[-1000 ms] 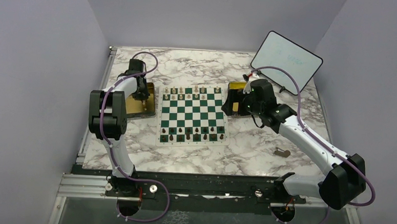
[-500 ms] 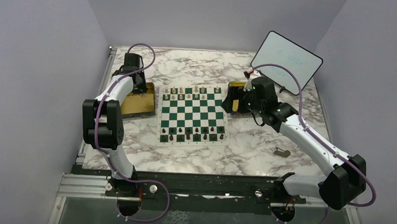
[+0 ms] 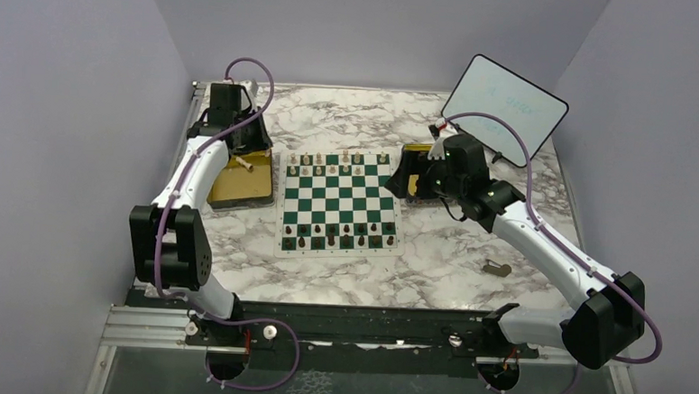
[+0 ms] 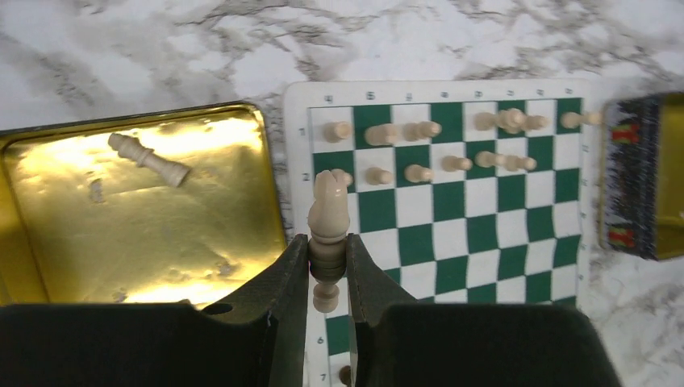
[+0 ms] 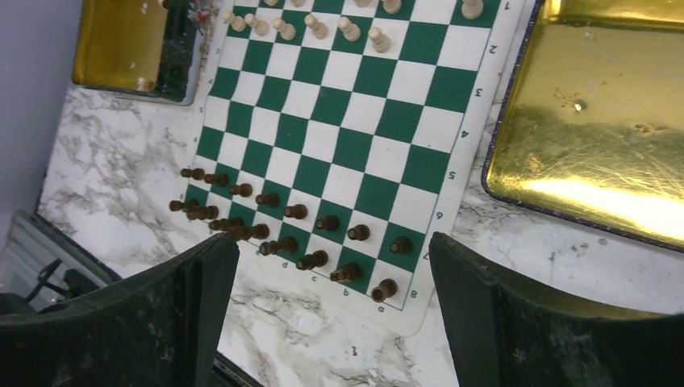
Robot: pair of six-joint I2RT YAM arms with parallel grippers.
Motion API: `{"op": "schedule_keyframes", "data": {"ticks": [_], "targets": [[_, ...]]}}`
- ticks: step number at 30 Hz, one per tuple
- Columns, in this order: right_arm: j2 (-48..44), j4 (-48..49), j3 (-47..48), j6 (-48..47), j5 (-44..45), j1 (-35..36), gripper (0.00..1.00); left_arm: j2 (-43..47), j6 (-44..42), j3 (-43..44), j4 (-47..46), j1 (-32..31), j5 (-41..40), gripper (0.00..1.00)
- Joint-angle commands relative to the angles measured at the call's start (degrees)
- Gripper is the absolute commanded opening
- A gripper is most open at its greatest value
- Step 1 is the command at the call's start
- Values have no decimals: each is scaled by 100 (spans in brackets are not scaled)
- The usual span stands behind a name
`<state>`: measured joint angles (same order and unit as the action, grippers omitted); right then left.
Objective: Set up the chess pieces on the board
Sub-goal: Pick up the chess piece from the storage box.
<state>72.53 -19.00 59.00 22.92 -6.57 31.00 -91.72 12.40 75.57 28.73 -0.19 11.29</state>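
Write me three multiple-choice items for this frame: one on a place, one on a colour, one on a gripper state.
1. Where does the toppled cream piece lie?
A) in the gold tray by the left arm
B) on a green square
C) on bare marble
2. What colour is the held piece in the left gripper?
A) dark brown
B) cream
C) green
3. How is the right gripper?
A) shut on a pawn
B) shut, empty
C) open, empty

Answers: A, the left wrist view shows it on its side on the gold floor. B, it shows pale tan there. C, its jaws stand wide apart with nothing between.
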Motion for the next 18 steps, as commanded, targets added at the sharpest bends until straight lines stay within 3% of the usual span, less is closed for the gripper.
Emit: {"op": "schedule_keyframes", "data": {"ticks": [1, 6, 13, 18], "targets": [[-37, 453, 48, 320, -541, -42, 92, 624, -53, -206, -456, -367, 1209, 14], [-33, 728, -4, 481, -743, -35, 80, 910, -120, -444, -670, -993, 1679, 14], [-124, 1139, -1, 572, -1218, -34, 48, 1243, -536, -908, -1212, -1785, 2401, 15], [47, 1215, 212, 582, -1843, -38, 45, 1315, -813, -1171, -1442, -1911, 2993, 14]]}}
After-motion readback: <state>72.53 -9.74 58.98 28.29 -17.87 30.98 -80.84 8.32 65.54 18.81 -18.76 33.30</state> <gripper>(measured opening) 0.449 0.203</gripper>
